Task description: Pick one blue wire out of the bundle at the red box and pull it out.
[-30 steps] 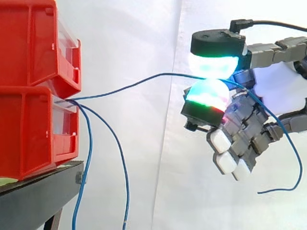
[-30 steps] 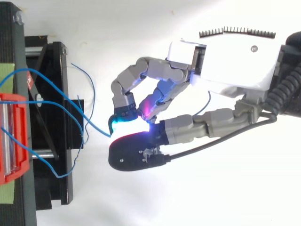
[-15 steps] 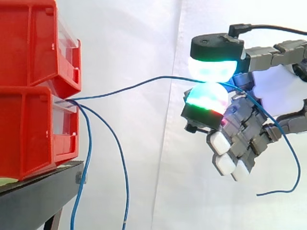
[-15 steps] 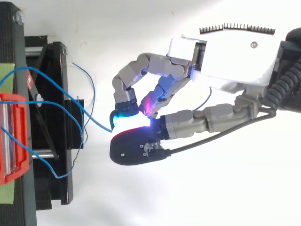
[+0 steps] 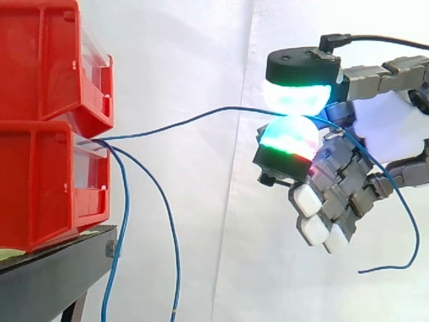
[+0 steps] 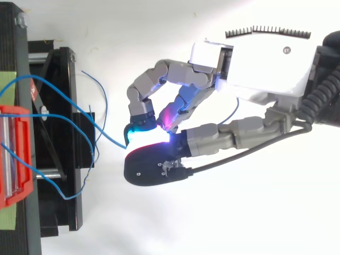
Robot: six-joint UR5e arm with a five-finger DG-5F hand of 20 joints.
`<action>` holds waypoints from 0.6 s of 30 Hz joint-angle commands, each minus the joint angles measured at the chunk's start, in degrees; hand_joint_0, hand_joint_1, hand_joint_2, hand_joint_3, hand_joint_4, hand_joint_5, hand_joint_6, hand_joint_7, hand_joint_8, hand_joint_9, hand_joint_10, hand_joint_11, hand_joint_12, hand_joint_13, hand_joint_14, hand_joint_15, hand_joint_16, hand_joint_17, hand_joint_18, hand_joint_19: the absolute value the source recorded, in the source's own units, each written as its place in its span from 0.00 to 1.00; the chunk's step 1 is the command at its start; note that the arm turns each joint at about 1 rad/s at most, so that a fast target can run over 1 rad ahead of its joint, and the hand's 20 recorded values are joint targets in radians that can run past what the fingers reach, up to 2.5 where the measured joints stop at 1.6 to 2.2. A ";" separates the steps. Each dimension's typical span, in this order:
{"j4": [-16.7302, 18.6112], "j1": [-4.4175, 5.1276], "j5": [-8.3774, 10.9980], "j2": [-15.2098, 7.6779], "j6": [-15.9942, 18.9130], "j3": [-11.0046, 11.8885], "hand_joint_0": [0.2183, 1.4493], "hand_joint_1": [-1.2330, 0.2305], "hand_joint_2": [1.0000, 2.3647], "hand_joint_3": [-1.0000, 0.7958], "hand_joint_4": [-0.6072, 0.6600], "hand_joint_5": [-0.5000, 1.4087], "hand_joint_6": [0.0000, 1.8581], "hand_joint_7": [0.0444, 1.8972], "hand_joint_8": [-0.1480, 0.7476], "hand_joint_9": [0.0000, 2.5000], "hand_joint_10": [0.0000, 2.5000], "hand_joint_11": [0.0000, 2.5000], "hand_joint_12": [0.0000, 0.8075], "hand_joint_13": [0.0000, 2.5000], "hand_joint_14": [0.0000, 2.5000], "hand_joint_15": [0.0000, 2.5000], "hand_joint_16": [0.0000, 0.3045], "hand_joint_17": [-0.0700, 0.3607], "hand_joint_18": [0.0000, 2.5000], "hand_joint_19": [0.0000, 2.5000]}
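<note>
Blue wire [image 5: 201, 115] is in my grip right now, pinched between two glowing pads [image 5: 298, 99] of my hand [image 5: 385, 131], one pad above it and one below. The upper pad glows white with a touch of cyan and green; the lower one shows green over red. My other fingers are curled in underneath, their white tips turned down and holding nothing.

From the pinch the wire runs left and gently downward, hanging free in the air, to the front lip of the lower red bin [image 5: 40, 181], where it meets the rest of the bundle. Behind the pinch its loose tail passes along my palm, drops in a long curve and ends in a free tip low at the right.

The other blue wires [image 5: 167, 221] leave that same lip and droop down in front of the black stand [image 5: 47, 275], well apart from my fingers. The upper red bin [image 5: 47, 60] sits stacked on the lower one, and the white curtain [image 5: 188, 54] hangs behind it all.

From above, my hand [image 6: 255, 69] comes in from the right, its fingers bent toward the stand [image 6: 64, 106], with the pinch just off the stand's edge. There the blue strands loop across the stand beside the red bin [image 6: 13, 154].
</note>
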 commanded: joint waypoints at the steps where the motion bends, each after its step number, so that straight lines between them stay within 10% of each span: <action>1: -0.02 -0.01 0.00 -0.03 0.00 0.00 0.42 0.29 0.00 0.62 0.25 0.19 0.53 0.65 0.52 0.43 0.00 0.19 0.53 0.39 0.00 0.16 0.17 0.44 0.33 0.16; 18: 0.07 -0.01 0.00 -0.03 0.00 0.00 0.42 0.29 0.00 0.62 0.25 0.19 0.53 0.65 0.52 0.43 0.00 0.19 0.53 0.39 0.00 0.17 0.17 0.44 0.34 0.16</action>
